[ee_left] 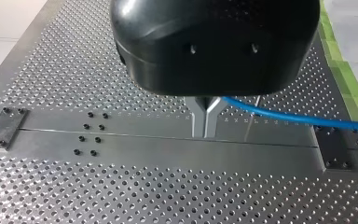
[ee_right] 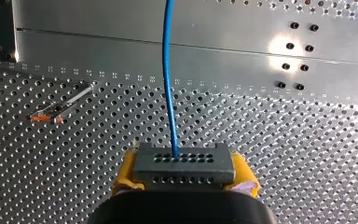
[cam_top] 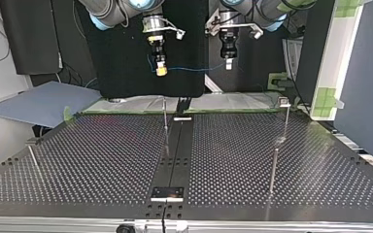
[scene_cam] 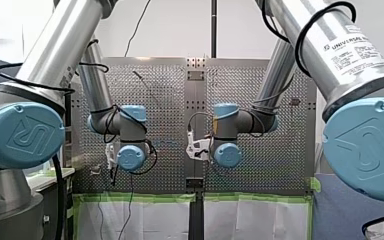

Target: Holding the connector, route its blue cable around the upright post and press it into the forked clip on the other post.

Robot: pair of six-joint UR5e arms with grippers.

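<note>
My right gripper (ee_right: 185,171): yellow pads (ee_right: 127,175) pinch the grey connector (ee_right: 184,163) from both sides. Blue cable (ee_right: 168,79) leaves the connector's face and runs across to my left gripper (ee_left: 205,122), metal fingers (ee_left: 198,116) pressed together on it. Farther off on the perforated table (cam_top: 102,160), the upright post (cam_top: 165,121) stands well apart from the cable.

Bright, even light. My bench (ee_right: 214,56) throws white glare beside its screw holes (ee_right: 290,45); a black backdrop (cam_top: 126,73) darkens the top view's upper middle.
</note>
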